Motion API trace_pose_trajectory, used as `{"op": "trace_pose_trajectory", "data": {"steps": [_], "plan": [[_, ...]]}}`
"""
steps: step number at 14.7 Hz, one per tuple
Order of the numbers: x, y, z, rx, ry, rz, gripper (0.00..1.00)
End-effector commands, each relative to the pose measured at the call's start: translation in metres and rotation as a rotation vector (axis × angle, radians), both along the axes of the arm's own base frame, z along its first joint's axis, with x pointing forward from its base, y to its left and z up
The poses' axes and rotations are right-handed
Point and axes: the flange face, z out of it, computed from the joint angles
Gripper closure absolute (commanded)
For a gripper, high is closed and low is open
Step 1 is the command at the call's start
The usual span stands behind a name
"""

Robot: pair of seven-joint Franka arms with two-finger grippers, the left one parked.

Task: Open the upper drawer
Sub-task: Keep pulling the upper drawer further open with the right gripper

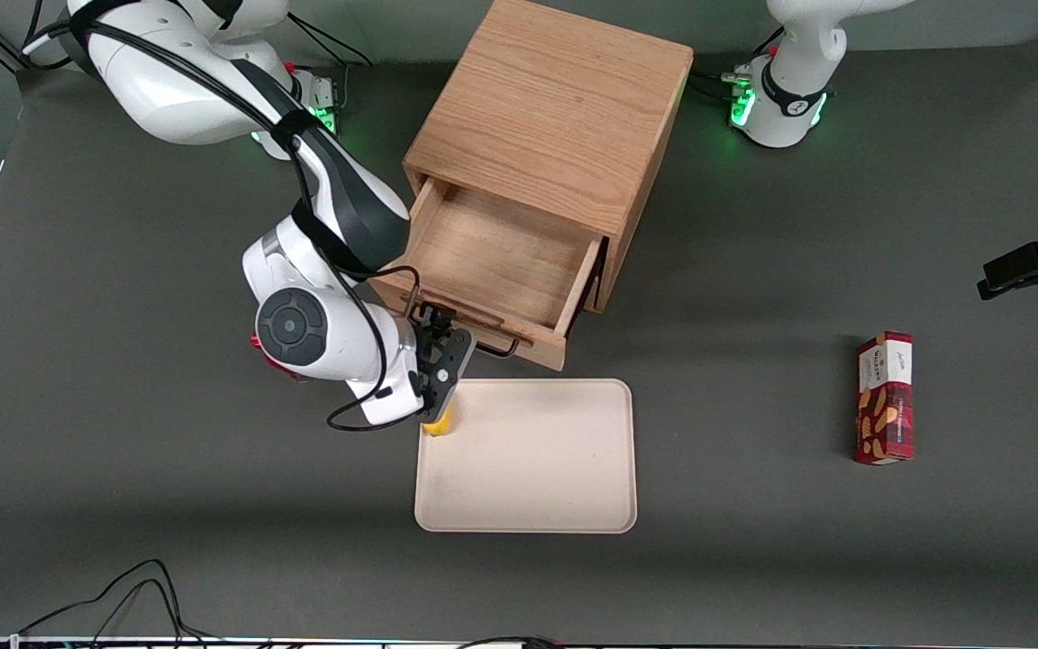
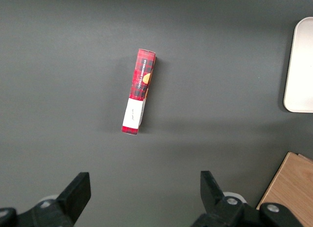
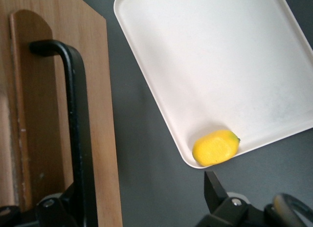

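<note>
**Upper drawer stands pulled out, gripper at its handle**

The boxy light oak cabinet (image 1: 555, 126) stands on the dark grey table (image 1: 122, 505), and it serves here as the landmark. Its wide, shallow upper drawer (image 1: 501, 261) is drawn well out of the cabinet front toward the front camera, its bare wooden floor open to view. The drawer's black metal bar handle (image 3: 78, 129) runs along the drawer front.

The right arm's black two-finger gripper (image 1: 436, 335) sits at the drawer front, at the end of the handle toward the working arm's end of the table. In the right wrist view the jaws stand apart: one finger (image 3: 58, 207) lies against the bar at the wood, the other finger (image 3: 215, 192) hangs clear over the table, and nothing is clamped between them.

Nearer the front camera than the cabinet, just beside the pulled-out drawer front, lies a cream rectangular plastic tray (image 1: 537, 487). A small yellow lemon (image 3: 215, 147) rests in the tray, in the corner closest to the gripper and the drawer, touching the tray's rim.

Well away from the cabinet, toward the parked arm's end of the table, a red tartan-patterned snack box (image 1: 885, 397) lies flat on the table.
</note>
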Motion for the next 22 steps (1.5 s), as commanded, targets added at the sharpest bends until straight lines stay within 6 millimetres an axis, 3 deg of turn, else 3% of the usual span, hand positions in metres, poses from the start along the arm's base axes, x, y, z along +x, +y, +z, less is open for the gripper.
{"op": "trace_pose_trajectory", "data": {"steps": [1,10,22], "plan": [[0.007,-0.001,0.003,-0.006,-0.016,0.028,0.00],[0.022,0.002,0.004,0.019,-0.042,0.010,0.00],[0.039,-0.014,0.002,0.002,-0.081,-0.019,0.00]]}}
